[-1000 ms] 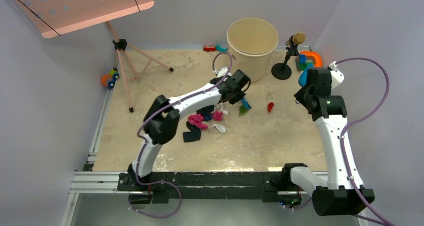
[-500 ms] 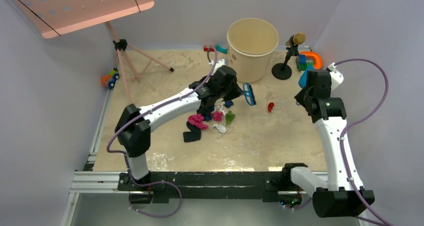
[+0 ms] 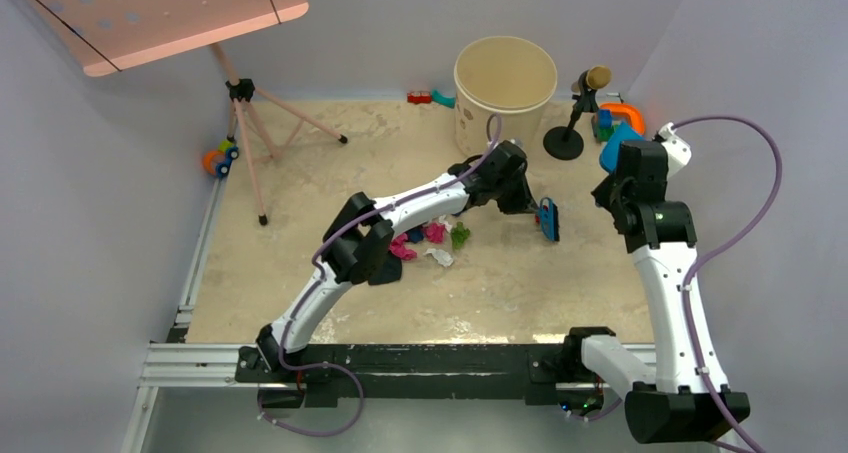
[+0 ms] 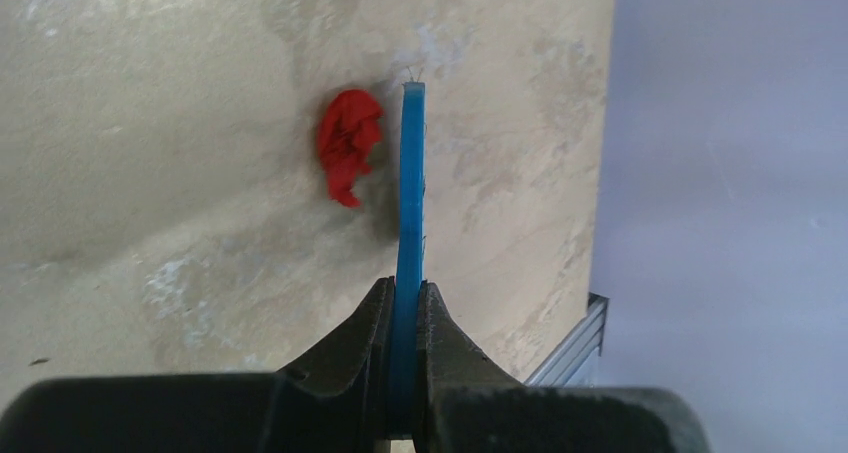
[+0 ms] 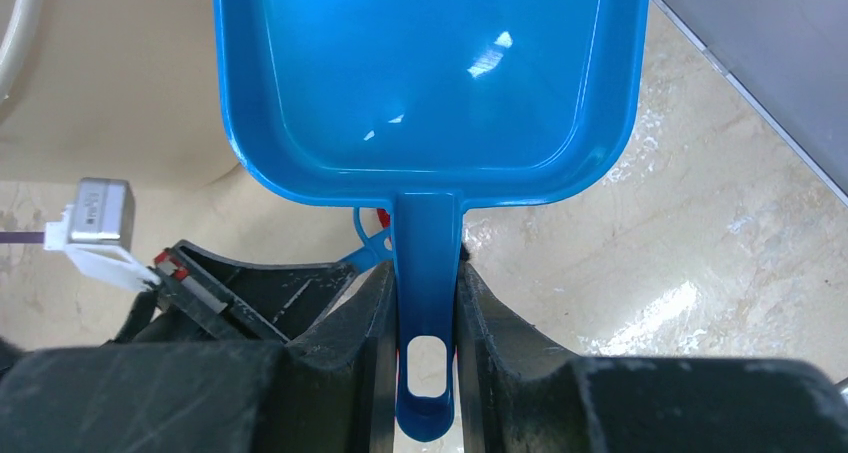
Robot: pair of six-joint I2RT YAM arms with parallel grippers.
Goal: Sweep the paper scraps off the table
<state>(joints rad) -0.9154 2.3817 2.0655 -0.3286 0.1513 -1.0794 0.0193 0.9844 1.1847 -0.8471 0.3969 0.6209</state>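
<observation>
1. Table (image 3: 520, 288): beige top with white stains, black front edge nearest, both arm bases fixed along it.
2. Paper scraps (image 3: 437, 241): main cluster at mid-table, close against the left arm (image 3: 400, 208). Magenta wads, one green, one white; dark pieces partly hidden under the arm's elbow.
3. Left gripper (image 4: 405, 295): reached out past the cluster toward the right of the table, fingers clamped tight on the brush.
4. Brush (image 4: 411, 188): blue, seen edge-on from the wrist, pointing away from the fingers over the tabletop. Contact with the surface cannot be told.
5. Red scrap (image 4: 348, 145): single crumpled wad, apart from the main cluster, lying on the table just beside the brush near its far end.
6. Right gripper (image 5: 426, 285): raised at the right side of the table, fingers clenched on the dustpan handle.
7. Dustpan (image 5: 430, 83): blue plastic, glossy, held above the table with its hollow facing the wrist camera; hanging hole in the handle visible between the fingers.
8. Bucket (image 3: 505, 81): round, beige, upright at back centre.
9. Stand (image 3: 568, 133): black, round base, just right of the bucket.
10. Toys (image 3: 218, 159): coloured plastic, at the back left edge; more behind the bucket and in the back right corner.
11. Tripod (image 3: 250, 123): pink legs, back left, bearing a pink panel (image 3: 150, 13).
</observation>
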